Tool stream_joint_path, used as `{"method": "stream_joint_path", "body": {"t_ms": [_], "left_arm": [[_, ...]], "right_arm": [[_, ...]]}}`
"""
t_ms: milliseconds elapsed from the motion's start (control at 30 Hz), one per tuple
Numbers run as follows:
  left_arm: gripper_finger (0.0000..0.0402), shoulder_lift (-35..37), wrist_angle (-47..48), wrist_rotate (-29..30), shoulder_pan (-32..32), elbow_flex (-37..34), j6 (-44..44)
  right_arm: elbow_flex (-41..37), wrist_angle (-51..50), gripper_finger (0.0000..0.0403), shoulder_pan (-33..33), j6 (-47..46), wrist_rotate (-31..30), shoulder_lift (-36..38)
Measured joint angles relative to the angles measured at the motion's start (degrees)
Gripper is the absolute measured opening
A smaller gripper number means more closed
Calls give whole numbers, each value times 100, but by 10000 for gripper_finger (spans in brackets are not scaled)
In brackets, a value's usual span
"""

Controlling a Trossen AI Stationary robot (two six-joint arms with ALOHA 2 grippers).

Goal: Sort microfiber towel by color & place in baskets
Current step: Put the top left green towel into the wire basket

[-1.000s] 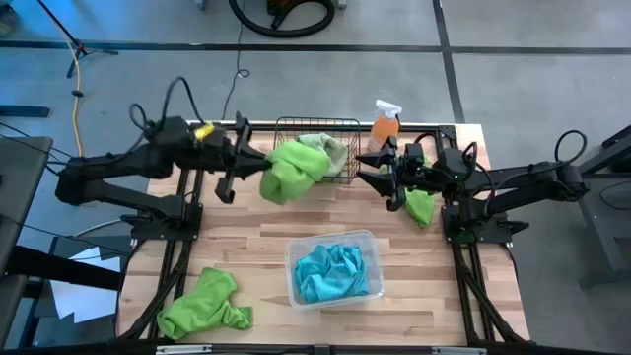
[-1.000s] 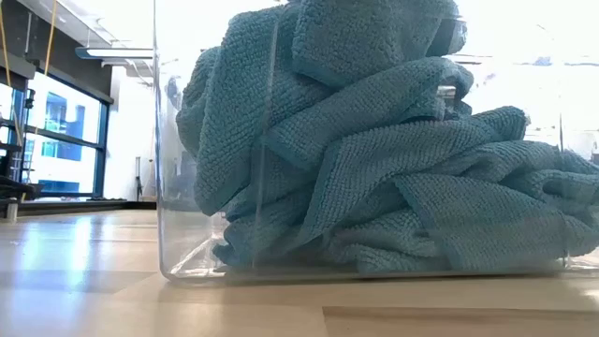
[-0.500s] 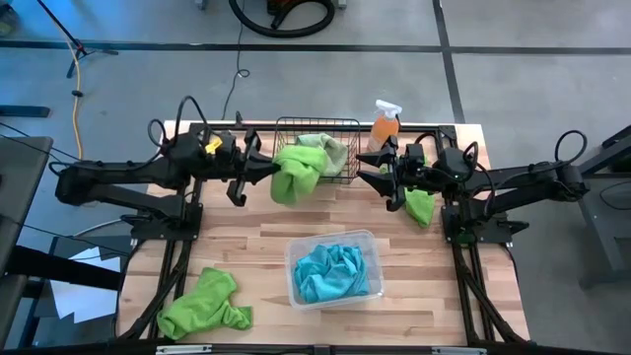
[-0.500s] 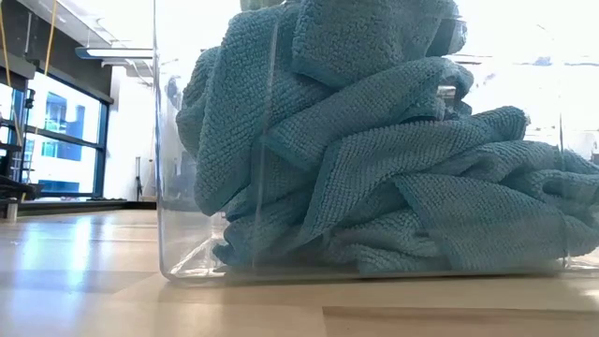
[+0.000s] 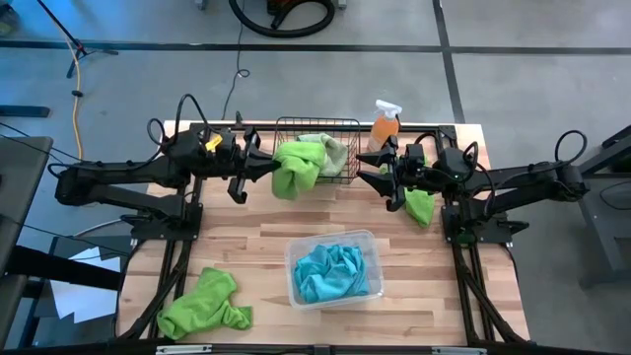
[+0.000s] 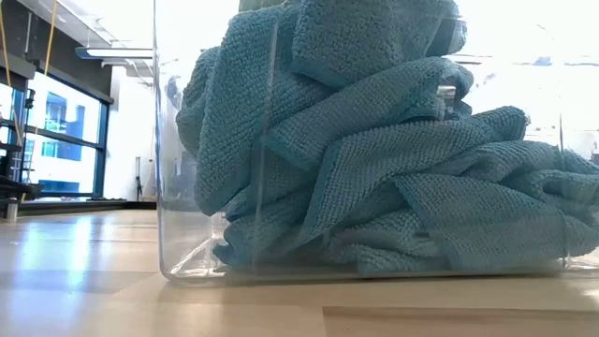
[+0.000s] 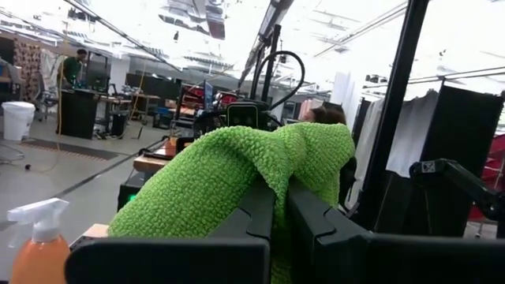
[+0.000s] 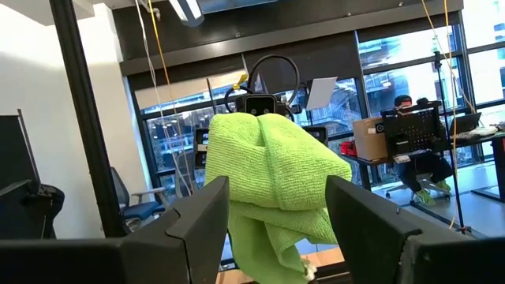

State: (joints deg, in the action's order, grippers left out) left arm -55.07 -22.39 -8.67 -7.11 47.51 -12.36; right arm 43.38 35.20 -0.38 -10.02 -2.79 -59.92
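My left gripper [image 5: 264,169] is shut on a lime green microfiber towel [image 5: 297,168] at the left end of the black wire basket [image 5: 340,126], at the table's far side. A pale sage towel [image 5: 333,150] lies in that basket. My right gripper [image 5: 386,179] stands open to the right of the basket, with nothing between its fingers. Another lime green towel [image 5: 420,206] lies below the right arm. The clear tub [image 5: 367,240] holds turquoise towels [image 6: 374,140]. A third lime green towel [image 5: 205,304] lies on the table near the front left. My left gripper pinches a bunched fold of the lime green towel [image 7: 272,167] between its two fingers. The fingers come about level from the table's left. The towel bulges over the fingertips and hangs below them at the basket's left end; whether its lower part rests in the basket I cannot tell.
An orange spray bottle [image 5: 385,124] stands at the far edge, right of the basket. Bare wood lies between the basket and the tub and along the table's left side.
My left gripper has gone down and a little toward the table's right, toward the black basket, staying shut on the lime green towel. The towel has come down with it and now hangs bunched at the basket's left end.
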Motion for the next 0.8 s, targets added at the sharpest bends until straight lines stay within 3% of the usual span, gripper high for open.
{"method": "stream_joint_path", "body": {"t_ms": [400, 667, 800], "left_arm": [[0, -221, 21, -7, -292, 143, 675], [0, -1474, 2011, -181, -1056, 1728, 1099], [0, -2218, 2508, 65, -1451, 2362, 942]], "right_arm": [[0, 3, 209, 0, 2, 0, 0], [279, -23, 209, 0, 352, -2, -4], [423, -22, 209, 0, 820, -34, 0]]}}
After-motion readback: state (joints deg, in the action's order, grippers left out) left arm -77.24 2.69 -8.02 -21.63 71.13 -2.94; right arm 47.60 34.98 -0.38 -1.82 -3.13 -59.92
